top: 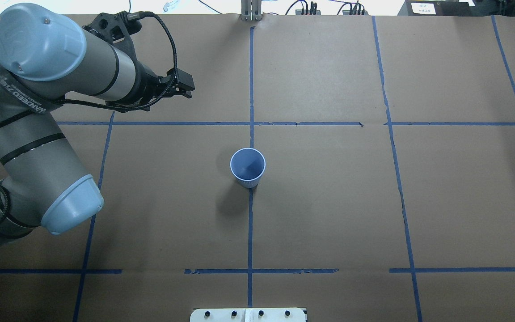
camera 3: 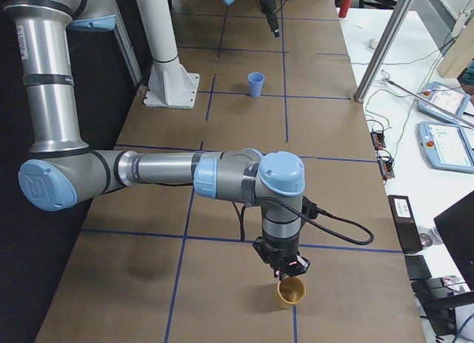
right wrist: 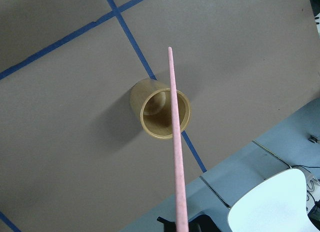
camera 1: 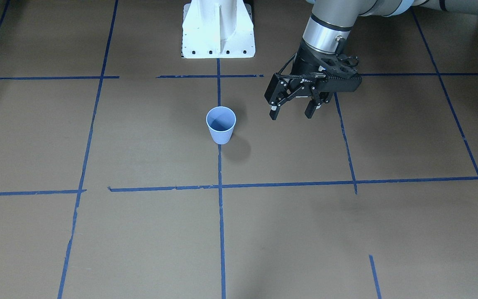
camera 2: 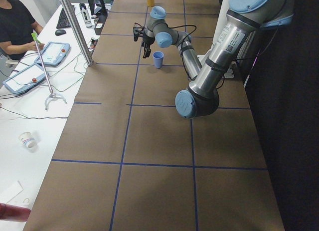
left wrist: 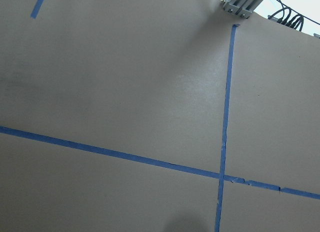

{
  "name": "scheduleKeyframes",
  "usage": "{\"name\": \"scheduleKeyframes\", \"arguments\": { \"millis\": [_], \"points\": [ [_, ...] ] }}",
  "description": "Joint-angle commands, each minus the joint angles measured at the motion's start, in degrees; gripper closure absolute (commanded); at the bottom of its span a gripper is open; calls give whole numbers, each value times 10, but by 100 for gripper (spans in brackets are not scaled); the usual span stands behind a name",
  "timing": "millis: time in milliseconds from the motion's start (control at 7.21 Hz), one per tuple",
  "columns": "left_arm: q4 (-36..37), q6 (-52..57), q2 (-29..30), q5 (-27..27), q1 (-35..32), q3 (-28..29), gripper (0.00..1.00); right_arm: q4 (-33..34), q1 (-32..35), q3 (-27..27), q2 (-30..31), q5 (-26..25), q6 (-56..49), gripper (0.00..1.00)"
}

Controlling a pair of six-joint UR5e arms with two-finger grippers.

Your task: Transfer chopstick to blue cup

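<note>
The blue cup (camera 1: 221,124) stands upright and empty at the table's middle on a tape line; it also shows in the overhead view (top: 247,167). My left gripper (camera 1: 291,113) is open and empty, hanging above the table beside the cup, apart from it. My right gripper (camera 3: 285,265) is at the table's far right end, just above a tan cup (camera 3: 291,291). In the right wrist view the pale-pink chopstick (right wrist: 175,137) rises from the gripper at the bottom edge and crosses over the tan cup (right wrist: 150,99). The gripper is shut on it.
The white robot base (camera 1: 218,29) stands behind the blue cup. Blue tape lines cross the brown table. The table's edge (right wrist: 215,167) is close to the tan cup. Teach pendants (camera 3: 444,143) and an operator (camera 2: 15,26) are beside the table.
</note>
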State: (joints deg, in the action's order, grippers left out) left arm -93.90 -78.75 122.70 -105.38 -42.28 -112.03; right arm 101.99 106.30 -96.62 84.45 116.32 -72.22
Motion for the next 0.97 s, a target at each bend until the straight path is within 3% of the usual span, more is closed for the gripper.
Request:
{"name": "scheduleKeyframes", "arguments": {
  "millis": [0,277,555,832],
  "points": [
    [-8,1,0,0,-1,2,0,92,-27,-49,-35,12,12,100],
    [-23,5,-16,0,-5,2,0,152,-126,-69,-108,70,126,99],
    [-37,9,-29,0,-15,3,0,151,-228,-94,-159,116,270,99],
    [-37,37,-42,0,-33,11,0,151,-327,-104,-211,126,403,99]
  ]
}}
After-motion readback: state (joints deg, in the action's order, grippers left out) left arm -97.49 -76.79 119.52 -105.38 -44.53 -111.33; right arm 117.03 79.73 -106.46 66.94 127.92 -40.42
